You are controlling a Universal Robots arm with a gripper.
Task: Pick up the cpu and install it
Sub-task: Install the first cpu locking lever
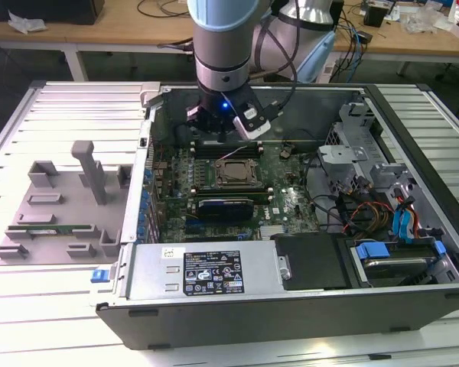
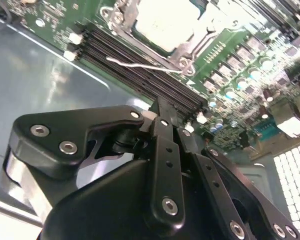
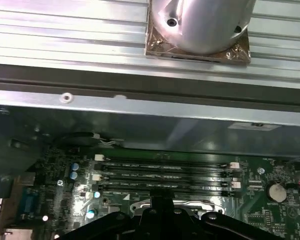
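The robot arm's black hand (image 1: 220,131) hangs inside the open computer case (image 1: 291,321), its fingers drawn together with nothing to be seen between them in either wrist view. The cpu (image 2: 165,22), a small flat square chip with a pale silver top, is not in the hand. It lies in the dark square metal-framed socket (image 2: 182,61) at the middle of the green motherboard (image 1: 291,195), near the hand but apart from it.

In the exterior view the hand is over the far side of the board, above the rows of long black memory slots (image 3: 160,175), with the socket on its near side. A thin pale wire lever (image 2: 135,64) runs along the socket's edge that faces the hand, across the nearest slots.

Judged from this, the picking up and carrying are done and the chip appears to sit squarely in its seat. Whether the metal frame is clamped down over it cannot be made out, so any locking of the socket is the one part that may be left.

Outside the case, on the exterior view's left, a grey moulded holder (image 1: 61,191) rests on the white slatted counter (image 1: 46,329), with a long thin green memory stick (image 1: 50,228) lying in it.
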